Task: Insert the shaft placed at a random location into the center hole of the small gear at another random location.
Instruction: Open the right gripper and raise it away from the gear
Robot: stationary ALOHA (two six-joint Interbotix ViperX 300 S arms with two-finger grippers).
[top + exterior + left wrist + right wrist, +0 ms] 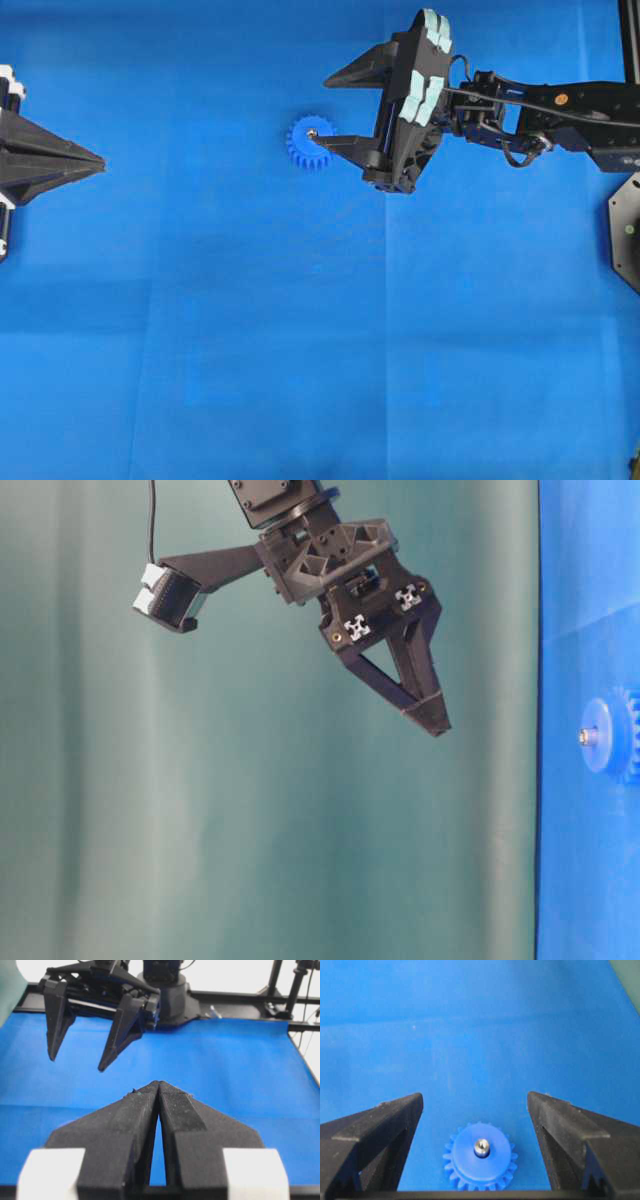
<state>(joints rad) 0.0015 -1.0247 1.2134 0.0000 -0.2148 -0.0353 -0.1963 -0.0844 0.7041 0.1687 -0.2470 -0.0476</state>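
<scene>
Fingers pressed together, the left gripper [100, 160] sits at the far left of the blue mat [300, 350], holding nothing. Right of it lies the small gear [307, 143], flat on the mat, with the shaft [312, 132] standing upright in the center hole as a shiny stub on the hub. Further right, the right gripper [330, 108] hangs with jaws spread wide, empty, one fingertip overlapping the gear's edge from overhead.

Judging from this, insertion looks done; the step in hand is backing away, best done straight up so neither finger clips the pin.

The right wrist view shows the shaft [481, 1147] centred in the hub between the fingers; the table-level view shows that the left gripper [432, 720] is well clear of the gear [612, 736].
</scene>
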